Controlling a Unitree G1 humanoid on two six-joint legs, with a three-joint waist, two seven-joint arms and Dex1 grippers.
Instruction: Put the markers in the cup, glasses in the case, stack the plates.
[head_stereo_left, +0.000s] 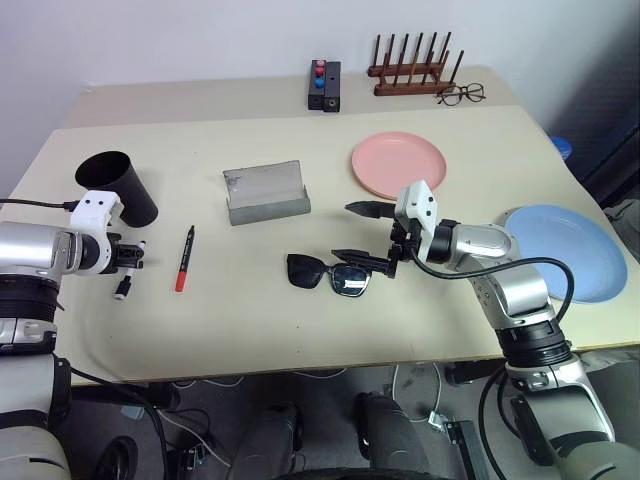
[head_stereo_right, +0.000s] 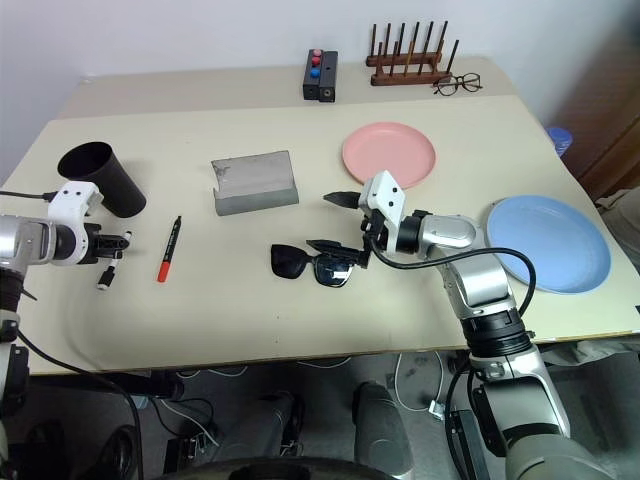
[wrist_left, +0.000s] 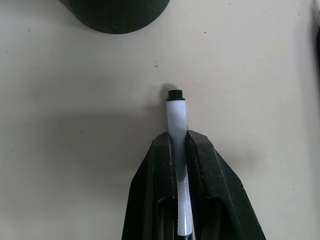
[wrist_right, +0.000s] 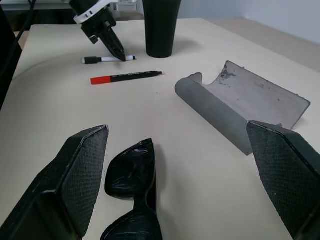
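Cream-coloured and broad, the tabletop (head_stereo_left: 250, 320) stands against a pale wall and carries everything in the scene.

At the table's left side, the left gripper (wrist_left: 179, 150) points down at the surface with its two black fingers pressed together on a white marker (wrist_left: 176, 117). The marker has a small black end that sticks out just past the fingertips, and it lies on the table. Just beyond it stands the black cup (head_stereo_left: 117, 187), upright, its open rim wider than its base. A second marker, the red marker (head_stereo_left: 184, 259) with a dark end, lies flat on the table just to the right of the white one, apart from both gripper and cup.

Near the middle of the table sits the grey case (head_stereo_left: 265, 192), hinged open with its lid raised. In front of it, nearer the robot, the black sunglasses (head_stereo_left: 328, 273) lie on the table with dark lenses.

The right gripper (head_stereo_left: 366, 233) reaches in from the right, pointing leftward and roughly level, its fingers spread wide. It hangs just at the right end of the sunglasses, holding nothing; whether the lower finger touches the frame cannot be told.

Behind that gripper lies the pink plate (head_stereo_left: 398, 164). The blue plate (head_stereo_left: 565, 251) lies well apart from it, near the table's right edge.

Along the far edge stand a small black box with red and blue buttons (head_stereo_left: 324, 85), a wooden rack with dark pegs (head_stereo_left: 410, 66), and thin-framed clear spectacles (head_stereo_left: 460, 94) just beside the rack.
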